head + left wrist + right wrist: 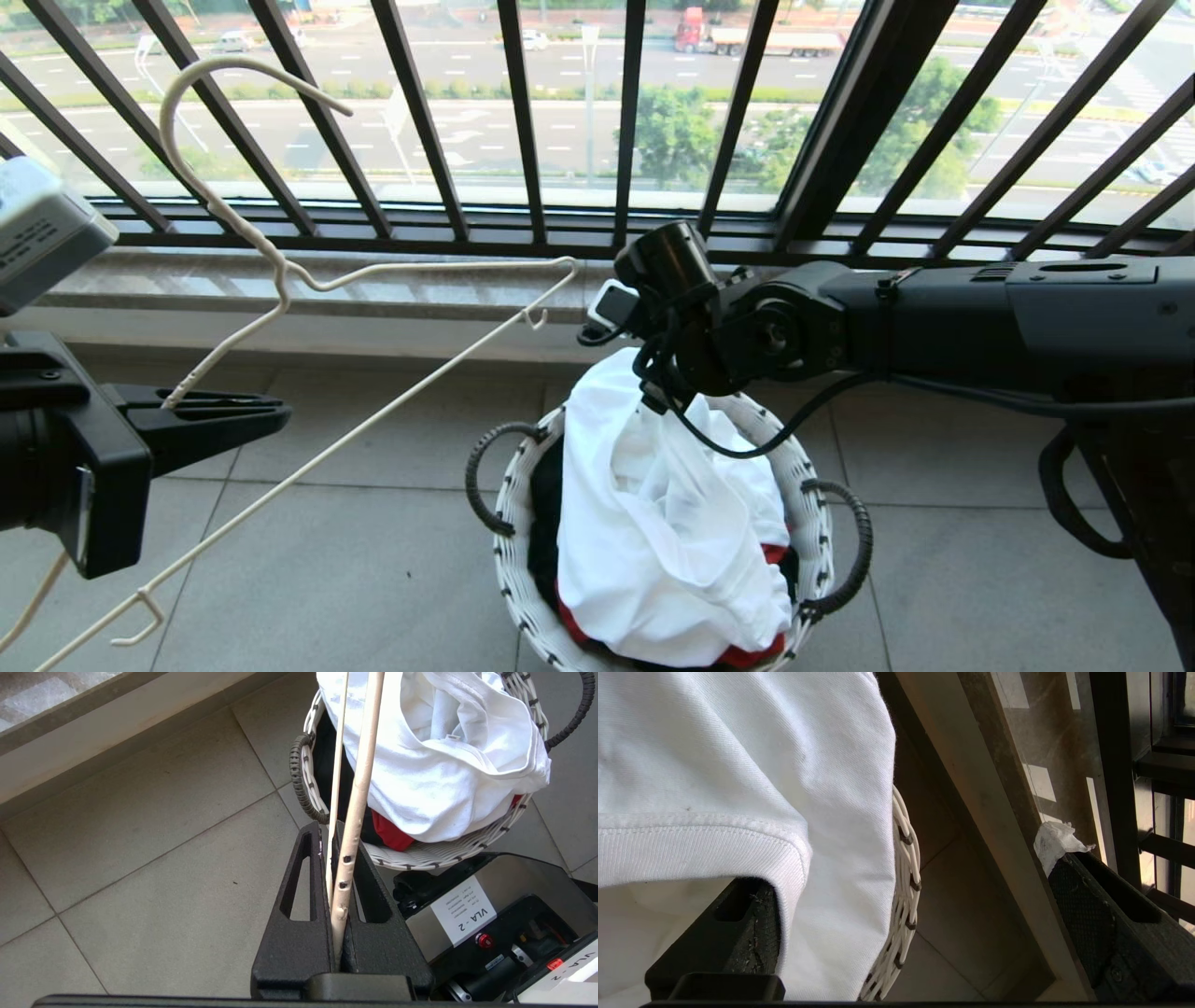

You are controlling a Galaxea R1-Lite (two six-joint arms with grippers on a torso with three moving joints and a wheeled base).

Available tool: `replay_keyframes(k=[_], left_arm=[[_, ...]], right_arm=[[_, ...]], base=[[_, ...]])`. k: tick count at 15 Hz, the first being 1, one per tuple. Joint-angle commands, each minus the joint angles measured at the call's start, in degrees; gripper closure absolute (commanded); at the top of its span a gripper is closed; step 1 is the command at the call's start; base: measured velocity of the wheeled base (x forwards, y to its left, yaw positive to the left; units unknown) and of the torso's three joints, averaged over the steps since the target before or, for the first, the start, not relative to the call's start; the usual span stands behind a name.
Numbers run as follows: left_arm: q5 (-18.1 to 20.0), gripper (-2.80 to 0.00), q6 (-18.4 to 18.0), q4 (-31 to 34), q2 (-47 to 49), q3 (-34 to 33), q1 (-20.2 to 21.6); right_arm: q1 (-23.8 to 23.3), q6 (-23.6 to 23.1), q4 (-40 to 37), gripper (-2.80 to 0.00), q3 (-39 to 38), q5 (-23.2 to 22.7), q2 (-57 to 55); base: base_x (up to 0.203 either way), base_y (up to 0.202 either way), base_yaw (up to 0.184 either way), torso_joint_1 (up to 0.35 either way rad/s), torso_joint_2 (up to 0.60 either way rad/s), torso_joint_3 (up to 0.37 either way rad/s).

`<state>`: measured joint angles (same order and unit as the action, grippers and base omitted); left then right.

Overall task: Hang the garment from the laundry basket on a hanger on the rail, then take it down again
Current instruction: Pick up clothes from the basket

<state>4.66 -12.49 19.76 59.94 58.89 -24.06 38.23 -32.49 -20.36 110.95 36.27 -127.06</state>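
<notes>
The white garment (653, 523) (444, 765) is heaped in the round white woven laundry basket (509, 551) (420, 854) on the floor. My left gripper (271, 415) (327, 828), low at the left, is shut on a shoulder of the cream wire hanger (229, 348) (362, 774), which slants towards the basket. My right arm (747, 327) reaches over the basket's far side. In its wrist view the right gripper (903, 872) is open wide. One finger (738, 933) lies under the garment's ribbed collar (714, 742); the other (1111, 914) is outside the basket rim (903, 919). The rail is out of view.
The black barred window railing (523, 121) and a stone sill (373, 289) run just behind the basket. Red (756, 653) and black (546, 523) clothing lie under the white garment. Grey tiled floor (327, 541) surrounds the basket. My base (467, 914) stands close beside it.
</notes>
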Motion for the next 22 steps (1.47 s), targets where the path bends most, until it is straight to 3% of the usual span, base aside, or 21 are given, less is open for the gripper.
replay_keyframes(k=[1, 2, 3, 10, 13, 16, 19, 22], left_arm=[[0.0, 0.0, -0.08, 0.1, 0.09, -0.02, -0.02], [-0.08, 0.0, -0.08, 0.01, 0.09, -0.01, -0.02], [-0.09, 0.0, -0.08, 0.01, 0.09, -0.09, -0.02], [0.0, 0.0, -0.08, 0.07, 0.09, -0.07, -0.02], [0.0, 0.0, -0.3, 1.24, -0.53, -0.22, -0.25], [-0.06, 0.0, -1.91, 6.19, -1.81, 0.58, -2.01], [-0.17, 0.0, -2.51, 11.32, -3.17, 2.59, -2.33], [0.08, 0.0, -8.25, 18.45, -5.35, 3.52, -4.49]], right_arm=[[0.0, -0.04, 1.18, -2.8, -0.02, -0.3, -0.28], [0.0, 0.14, 1.71, -2.8, -0.29, -0.84, -0.38], [0.0, 0.32, 1.72, 0.0, -0.38, -0.93, -0.47], [0.0, 1.35, 1.88, 0.0, -0.64, -2.5, -0.17], [0.0, 3.31, 1.9, 0.0, -0.71, -5.39, 1.61], [-0.06, 8.21, 1.82, 0.0, -0.73, -10.14, 3.0], [0.0, 10.6, 1.81, 0.0, -0.73, -10.52, 4.66], [0.05, 11.66, 1.99, 0.0, -0.64, -11.64, 5.46]], base=[[0.0, 0.0, 0.0, 0.0, 0.0, 0.0], [0.0, 0.0, 0.0, 0.0, 0.0, 0.0], [0.0, 0.0, 0.0, 0.0, 0.0, 0.0], [0.0, 0.0, 0.0, 0.0, 0.0, 0.0], [0.0, 0.0, 0.0, 0.0, 0.0, 0.0], [0.0, 0.0, 0.0, 0.0, 0.0, 0.0], [0.0, 0.0, 0.0, 0.0, 0.0, 0.0], [0.0, 0.0, 0.0, 0.0, 0.0, 0.0]])
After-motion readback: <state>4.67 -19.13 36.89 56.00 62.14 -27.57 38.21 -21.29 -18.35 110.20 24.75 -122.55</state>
